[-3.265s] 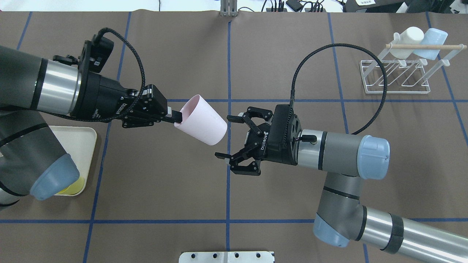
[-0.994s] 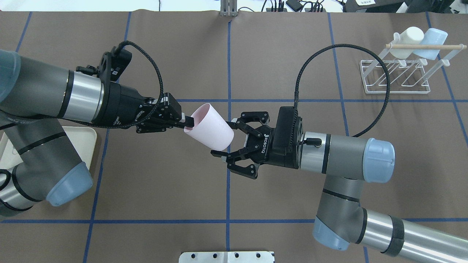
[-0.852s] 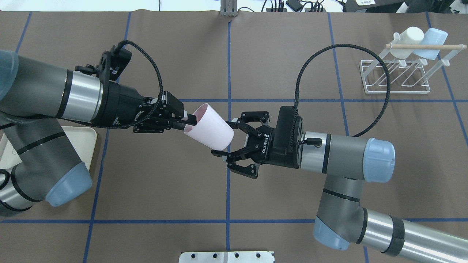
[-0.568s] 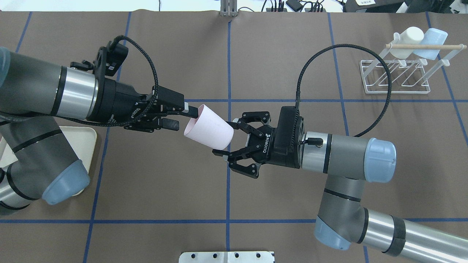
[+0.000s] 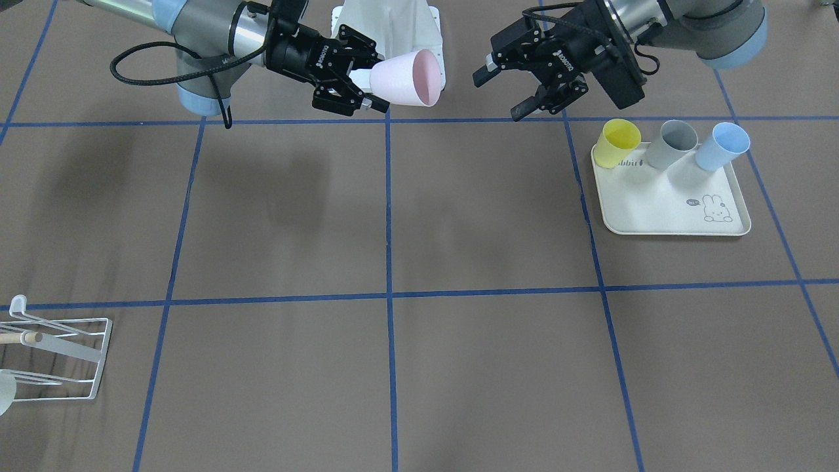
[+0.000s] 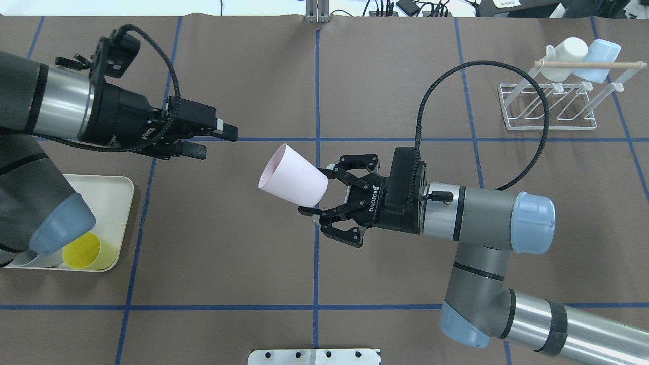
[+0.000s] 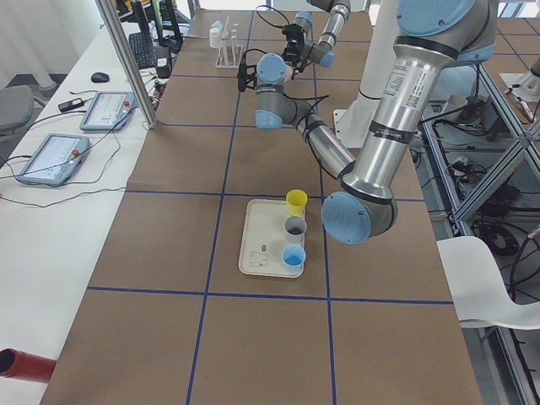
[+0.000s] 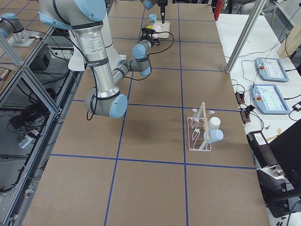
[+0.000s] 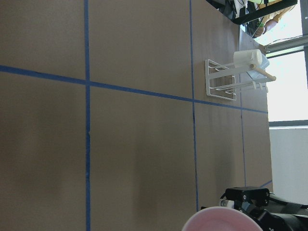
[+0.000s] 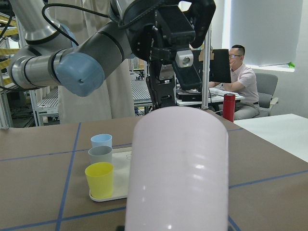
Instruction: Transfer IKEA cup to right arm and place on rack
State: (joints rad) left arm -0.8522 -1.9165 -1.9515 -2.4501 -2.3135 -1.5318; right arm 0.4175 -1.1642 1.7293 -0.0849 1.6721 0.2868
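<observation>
The pink cup (image 6: 292, 176) is held above the table, tipped on its side, with its closed base clamped between the jaws of the right gripper (image 6: 315, 190). The cup's mouth is turned toward the left gripper (image 6: 217, 143), which is shown apart from the cup, jaws spread wide. Farther from the cup, beyond the left gripper, a cream tray (image 6: 104, 188) carrying a yellow cup (image 6: 88, 251) is seen. Farthest from the cup, on its opposite side, the rack (image 6: 547, 109) is shown bearing a white cup (image 6: 565, 58) and a blue cup (image 6: 601, 60).
</observation>
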